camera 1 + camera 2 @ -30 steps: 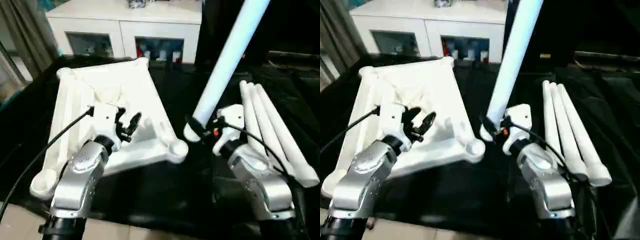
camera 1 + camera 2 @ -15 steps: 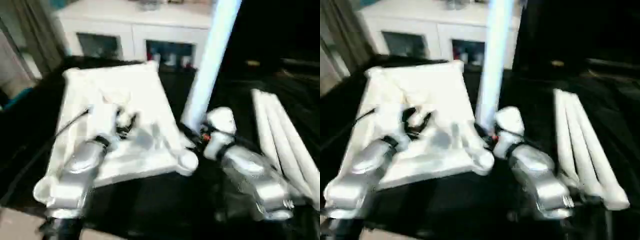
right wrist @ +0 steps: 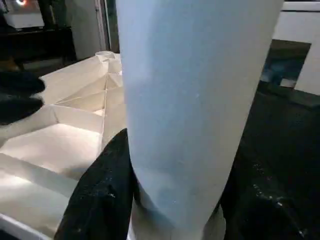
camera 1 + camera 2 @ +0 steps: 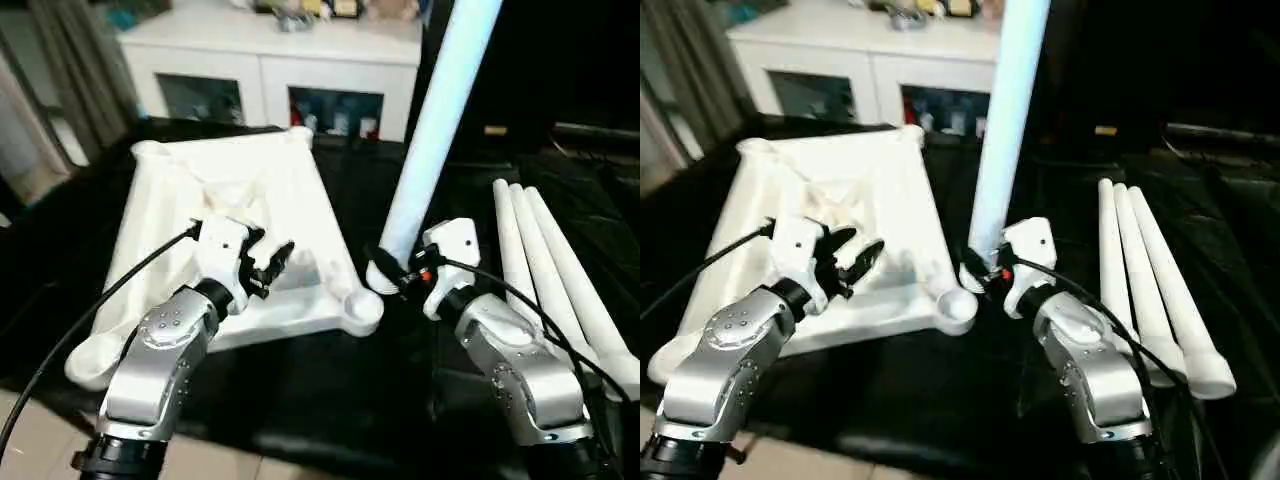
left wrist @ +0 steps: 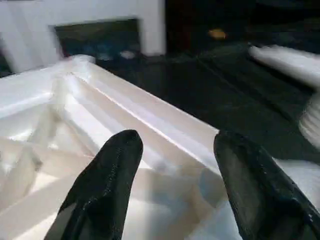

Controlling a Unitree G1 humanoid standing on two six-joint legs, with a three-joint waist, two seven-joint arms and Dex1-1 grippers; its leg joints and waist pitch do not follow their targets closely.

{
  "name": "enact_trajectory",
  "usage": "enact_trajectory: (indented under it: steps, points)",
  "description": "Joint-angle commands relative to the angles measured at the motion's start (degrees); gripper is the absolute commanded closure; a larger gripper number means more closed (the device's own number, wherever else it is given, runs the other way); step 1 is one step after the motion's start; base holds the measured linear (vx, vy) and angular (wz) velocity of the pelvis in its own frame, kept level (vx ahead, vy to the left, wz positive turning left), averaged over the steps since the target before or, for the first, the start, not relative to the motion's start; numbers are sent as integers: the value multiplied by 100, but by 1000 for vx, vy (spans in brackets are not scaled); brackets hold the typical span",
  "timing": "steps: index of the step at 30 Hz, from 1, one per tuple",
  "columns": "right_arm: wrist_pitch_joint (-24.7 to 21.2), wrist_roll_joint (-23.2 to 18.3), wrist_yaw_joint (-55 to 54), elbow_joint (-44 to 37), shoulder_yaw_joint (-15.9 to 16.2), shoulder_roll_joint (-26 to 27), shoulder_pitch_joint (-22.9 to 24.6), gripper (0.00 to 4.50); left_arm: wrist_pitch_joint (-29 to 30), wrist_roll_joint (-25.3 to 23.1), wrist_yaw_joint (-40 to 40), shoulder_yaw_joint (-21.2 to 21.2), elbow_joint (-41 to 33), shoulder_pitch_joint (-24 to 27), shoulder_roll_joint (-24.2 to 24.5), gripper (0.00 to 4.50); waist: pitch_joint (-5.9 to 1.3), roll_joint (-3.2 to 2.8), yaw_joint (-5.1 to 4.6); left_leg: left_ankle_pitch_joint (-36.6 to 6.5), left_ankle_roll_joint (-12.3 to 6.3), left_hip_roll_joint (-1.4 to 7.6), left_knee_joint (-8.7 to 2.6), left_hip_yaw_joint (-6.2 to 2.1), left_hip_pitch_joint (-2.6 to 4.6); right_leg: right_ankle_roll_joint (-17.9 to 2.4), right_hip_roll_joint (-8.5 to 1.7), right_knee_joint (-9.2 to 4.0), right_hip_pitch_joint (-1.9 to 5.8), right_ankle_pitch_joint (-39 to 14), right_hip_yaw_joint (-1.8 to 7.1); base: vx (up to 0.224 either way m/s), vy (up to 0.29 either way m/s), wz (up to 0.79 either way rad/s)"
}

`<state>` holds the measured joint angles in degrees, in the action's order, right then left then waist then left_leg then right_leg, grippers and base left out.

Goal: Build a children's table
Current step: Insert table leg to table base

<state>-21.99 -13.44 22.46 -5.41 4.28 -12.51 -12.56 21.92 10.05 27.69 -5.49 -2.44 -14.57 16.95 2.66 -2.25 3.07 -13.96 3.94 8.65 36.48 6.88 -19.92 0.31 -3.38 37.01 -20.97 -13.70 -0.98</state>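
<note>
The white tabletop (image 4: 240,200) lies upside down on the black table, ribbed underside up, with a round socket (image 4: 360,312) at its near right corner. My left gripper (image 4: 272,268) hovers open over the tabletop's near part, nothing between its fingers (image 5: 107,175). My right gripper (image 4: 392,268) is shut on the thick end of one white leg (image 4: 432,130), which stands nearly upright, its lower end close to the right of that corner socket. In the right wrist view the leg (image 3: 195,100) sits between the black fingers (image 3: 102,200). Three more white legs (image 4: 555,270) lie side by side at the right.
A white cabinet (image 4: 270,60) with glass doors stands behind the black-draped table (image 4: 330,400). A curtain (image 4: 70,80) hangs at the far left. The left arm's black cable (image 4: 110,290) runs across the tabletop's near left.
The camera shifted. My right gripper has tilted the leg, so it stands more upright. The left gripper stays open over the tabletop.
</note>
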Motion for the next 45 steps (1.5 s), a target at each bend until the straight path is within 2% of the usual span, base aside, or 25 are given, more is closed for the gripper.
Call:
enact_trajectory:
  steps: [1, 3, 4, 6, 10, 11, 12, 13, 14, 17, 19, 23, 25, 27, 28, 29, 31, 32, 33, 34, 37, 39, 42, 43, 45]
  points:
    - [-131, -89, 22, -17, -228, -70, -92, 260, 117, 87, 578, -187, 217, -170, 181, 152, -237, 7, -3, -1477, 132, 274, -589, -52, 55, -902, -381, -578, 130, -1754, 246, -56, -3, 5]
    - [-48, -58, 108, 27, -261, -151, -138, 260, 170, 112, 1077, -373, 355, -282, 414, 141, -245, -6, 10, -1361, 121, 275, -595, -32, 35, -910, -383, -569, 112, -1671, 250, -28, -1, 2]
    - [13, -41, 233, 51, -260, -239, -165, 260, 210, 99, 1505, -558, 458, -364, 622, 134, -247, 1, 4, -1447, 125, 267, -614, -31, 10, -916, -378, -565, 124, -1667, 238, 0, 0, 0]
    - [49, -97, 533, 39, -245, -443, -181, 260, 195, -24, 2163, -871, 794, -609, 910, 121, -253, -12, 2, -1445, 125, 269, -615, -23, 5, -931, -374, -553, 110, -1556, 246, 0, 0, 0]
    - [2, -210, 734, 1, -226, -580, -165, 260, 23, -183, 2468, -1050, 1151, -847, 997, 95, -308, -2, 8, -878, 21, 268, -567, 14, -53, -1114, -380, -501, 167, -768, 239, 0, 0, 0]
    - [-48, -231, 844, -52, -195, -671, -135, 260, -2, -225, 2656, -1163, 1399, -1014, 1021, 116, -328, -35, 15, -705, 4, 265, -550, 18, -59, -1180, -379, -475, 178, -492, 231, 0, 0, 0]
    - [-57, -232, 864, -62, -191, -687, -130, 260, -5, -229, 2700, -1187, 1448, -1048, 1027, 123, -333, -11, 12, -623, -25, 253, -544, 29, -62, -1191, -362, -482, 181, -374, 229, 0, 0, 0]
    - [-79, -233, 915, -86, -180, -729, -116, 260, -14, -239, 2809, -1246, 1569, -1132, 1044, 127, -353, -15, 18, -469, -54, 250, -529, 33, -72, -1238, -352, -450, 194, -79, 223, 0, 0, 0]
    - [-95, -216, 981, -125, -151, -793, -83, 260, -122, -316, 2875, -1328, 1787, -1253, 1036, 126, -383, -56, 29, -245, -98, 251, -498, 35, -85, -1307, -357, -406, 203, 329, 222, 0, 0, 0]
    - [-125, -211, 1113, -211, -120, -887, -5, 260, -11, -364, 3048, -1469, 2105, -1444, 1004, 164, -387, -35, 24, -92, -191, 254, -488, 48, -108, -1420, -356, -390, 228, 714, 201, 0, 0, 0]
    - [-141, -221, 1120, -247, -148, -886, 24, 260, 169, -309, 3184, -1487, 2071, -1439, 988, 172, -376, -55, 23, -150, -201, 271, -497, 52, -104, -1475, -371, -404, 218, 578, 197, 0, 0, 0]
    - [-128, -221, 1117, -247, -127, -919, 42, 260, 178, -259, 3302, -1495, 2077, -1404, 979, 213, -351, -39, 23, -367, -189, 307, -521, 77, -80, -1539, -378, -446, 200, 200, 203, 0, 0, 0]
    - [-124, -214, 1110, -240, -111, -914, 33, 260, 158, -273, 3299, -1496, 2110, -1417, 977, 215, -341, -46, 32, -468, -156, 321, -531, 102, -76, -1517, -379, -459, 190, -11, 205, 0, 0, 0]
    - [-136, -210, 1130, -244, -78, -898, 31, 260, 203, -261, 3292, -1466, 2162, -1427, 959, 219, -334, -8, 31, -482, -145, 328, -541, 110, -80, -1487, -377, -466, 185, -73, 207, 0, 0, 0]
    - [-138, -203, 1135, -244, -61, -886, 28, 260, 223, -259, 3292, -1446, 2187, -1429, 951, 231, -333, -24, 36, -489, -135, 328, -542, 110, -80, -1465, -381, -463, 183, -129, 207, 0, 0, 0]
    - [-144, -204, 1143, -248, -47, -877, 25, 260, 229, -261, 3289, -1432, 2199, -1426, 946, 255, -333, -19, 37, -474, -135, 329, -541, 112, -80, -1455, -384, -467, 179, -136, 210, 0, 0, 0]
    - [-155, -201, 1144, -246, -28, -855, 9, 260, 240, -233, 3277, -1358, 2192, -1404, 917, 258, -335, -21, 36, -437, -141, 331, -541, 113, -85, -1455, -386, -464, 181, -91, 211, 0, 0, 0]
    - [-161, -208, 1150, -244, -17, -846, 1, 260, 230, -222, 3284, -1333, 2186, -1392, 911, 279, -332, -26, 36, -433, -144, 333, -542, 114, -82, -1463, -385, -466, 172, -67, 210, 0, 0, 0]
    - [-165, -206, 1147, -242, 6, -828, -9, 260, 202, -224, 3304, -1324, 2178, -1369, 921, 279, -334, -3, 33, -422, -152, 333, -540, 117, -83, -1463, -382, -466, 176, -44, 210, 0, 0, 0]
    - [-165, -207, 1147, -242, 8, -826, -10, 260, 199, -229, 3306, -1328, 2179, -1368, 924, 299, -331, -18, 38, -419, -153, 334, -545, 114, -84, -1464, -385, -461, 172, -36, 209, 0, 0, 0]
    - [-176, -215, 1156, -259, 45, -796, -6, 260, 138, -329, 3281, -1390, 2250, -1351, 956, 307, -326, -9, 38, -460, -145, 335, -552, 115, -84, -1440, -387, -469, 171, -105, 214, 0, 0, 0]
    - [-177, -218, 1164, -262, 56, -790, -2, 260, 114, -361, 3253, -1397, 2298, -1361, 953, 339, -322, -11, 34, -488, -144, 332, -553, 119, -83, -1421, -387, -478, 163, -155, 217, 0, 0, 0]
    - [-170, -211, 1165, -251, 77, -776, -27, 260, 91, -384, 3241, -1385, 2359, -1371, 929, 353, -324, -12, 38, -487, -127, 337, -558, 115, -78, -1403, -389, -479, 162, -161, 218, 0, 0, 0]
    - [-167, -208, 1166, -249, 82, -776, -32, 260, 82, -404, 3247, -1398, 2370, -1372, 932, 380, -319, -18, 36, -505, -121, 339, -564, 114, -81, -1405, -388, -484, 160, -151, 218, 0, 0, 0]
    - [-168, -216, 1163, -257, 85, -775, -33, 260, 63, -450, 3249, -1432, 2408, -1356, 935, 385, -317, -16, 36, -507, -119, 341, -568, 111, -83, -1403, -391, -486, 164, -143, 217, 0, 0, 0]
